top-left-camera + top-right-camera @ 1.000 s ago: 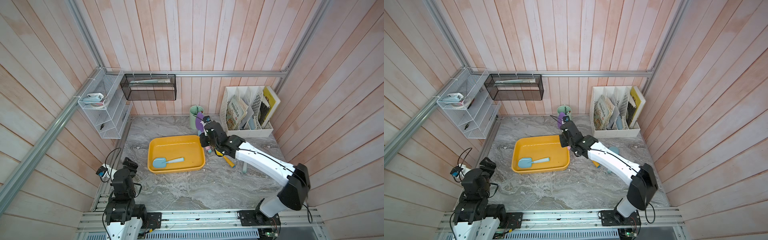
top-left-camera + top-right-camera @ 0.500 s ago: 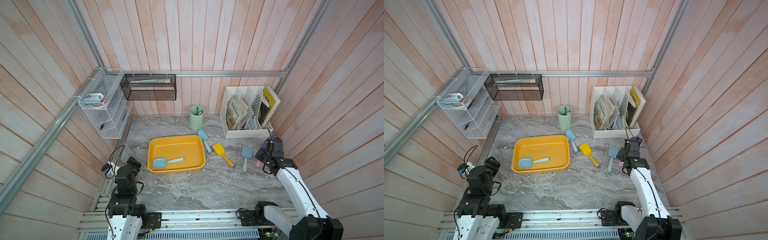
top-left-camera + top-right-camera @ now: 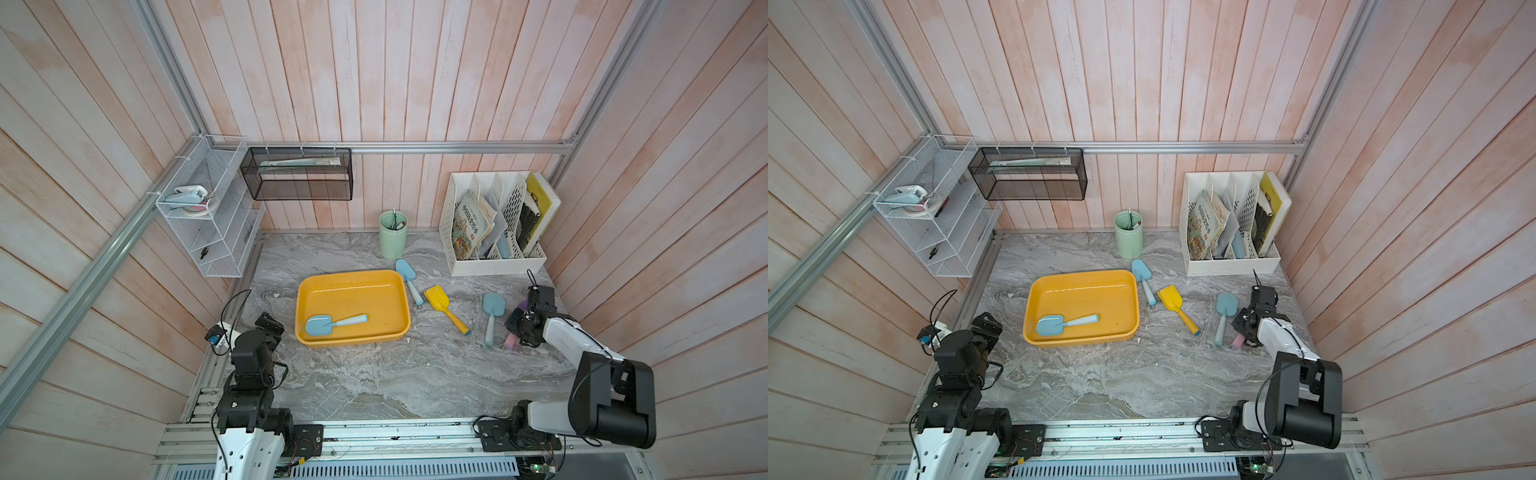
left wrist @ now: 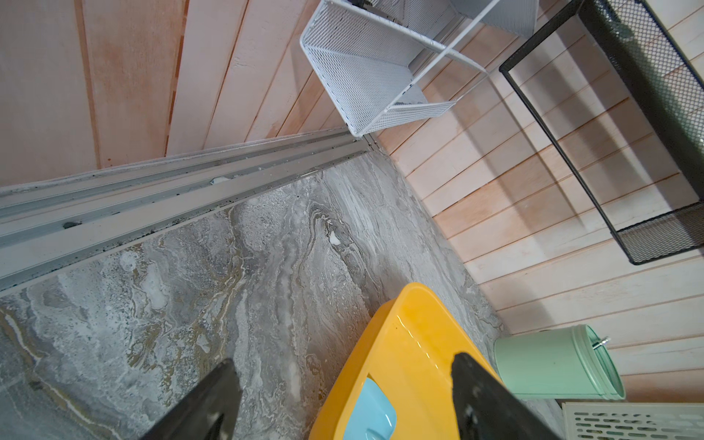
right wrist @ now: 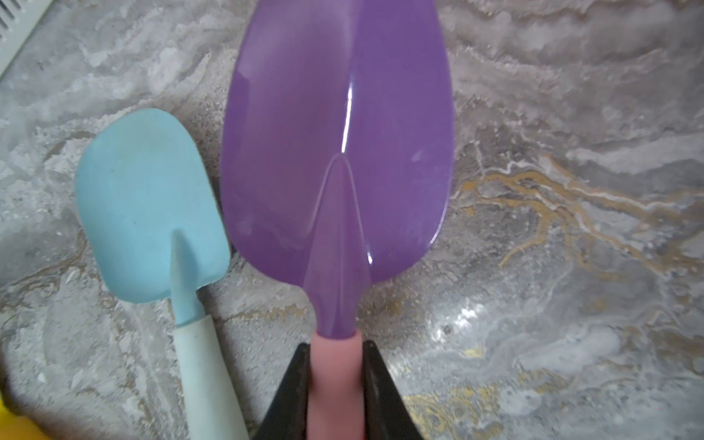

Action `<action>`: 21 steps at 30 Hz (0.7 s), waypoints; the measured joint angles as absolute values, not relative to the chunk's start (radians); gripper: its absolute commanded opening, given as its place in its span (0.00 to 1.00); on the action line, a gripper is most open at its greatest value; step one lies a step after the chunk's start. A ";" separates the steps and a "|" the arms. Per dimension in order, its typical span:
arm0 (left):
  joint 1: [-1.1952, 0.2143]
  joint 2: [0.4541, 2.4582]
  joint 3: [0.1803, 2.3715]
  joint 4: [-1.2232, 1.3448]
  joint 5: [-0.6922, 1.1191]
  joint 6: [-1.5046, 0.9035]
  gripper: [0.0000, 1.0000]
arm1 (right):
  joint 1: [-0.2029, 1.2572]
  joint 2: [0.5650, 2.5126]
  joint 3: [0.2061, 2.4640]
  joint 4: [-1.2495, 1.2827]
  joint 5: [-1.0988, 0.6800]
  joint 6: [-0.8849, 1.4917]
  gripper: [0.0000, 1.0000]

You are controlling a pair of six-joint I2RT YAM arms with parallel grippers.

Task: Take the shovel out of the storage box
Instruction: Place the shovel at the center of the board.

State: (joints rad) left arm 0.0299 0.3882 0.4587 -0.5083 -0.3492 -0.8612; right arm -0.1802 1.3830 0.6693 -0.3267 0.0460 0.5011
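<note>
The bench (image 3: 415,374) carried the storage box (image 3: 408,307) in the middle of both top views. One blue shovel (image 3: 328,323) lay inside it, near its lower left corner, with the handle toward the right. The left arm, at the lower left, was the nearer one to it. The jaws of the left gripper (image 4: 344,360) stood wide apart and empty.

At the right edge of the bench the right gripper (image 5: 335,344) had its jaws clamped on the pink handle of the purple shovel (image 5: 339,152). The blade pointed straight away from the jaws, parallel to a neighbour shovel (image 5: 148,205) just beside it. Whether it touched the bench could not be told.

One second before, this arm was stretched to the upper right corner of the box with the same shovel. Now it was well apart from the box. By my judgement only the release remained.
</note>
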 measured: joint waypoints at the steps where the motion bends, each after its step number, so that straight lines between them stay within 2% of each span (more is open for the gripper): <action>1: 0.030 0.388 0.459 -0.508 -0.350 -0.861 0.90 | -0.180 1.397 0.669 -0.315 0.047 0.501 0.00; 5: 0.030 0.388 0.459 -0.508 -0.350 -0.860 0.90 | -0.180 1.452 0.669 -0.286 0.048 0.501 0.00; 8: 0.030 0.390 0.459 -0.508 -0.350 -0.857 0.90 | -0.180 1.474 0.675 -0.263 0.048 0.498 0.07; 11: 0.030 0.391 0.459 -0.508 -0.350 -0.857 0.90 | -0.180 1.478 0.676 -0.250 0.047 0.500 0.32; 13: 0.030 0.391 0.459 -0.508 -0.350 -0.856 0.90 | -0.180 1.477 0.676 -0.242 0.043 0.501 0.45; 16: 0.030 0.391 0.459 -0.509 -0.350 -0.855 0.90 | -0.181 1.466 0.676 -0.246 0.039 0.508 0.56; 21: 0.030 0.391 0.459 -0.509 -0.353 -0.853 0.90 | -0.181 1.417 0.701 -0.324 0.044 0.513 0.59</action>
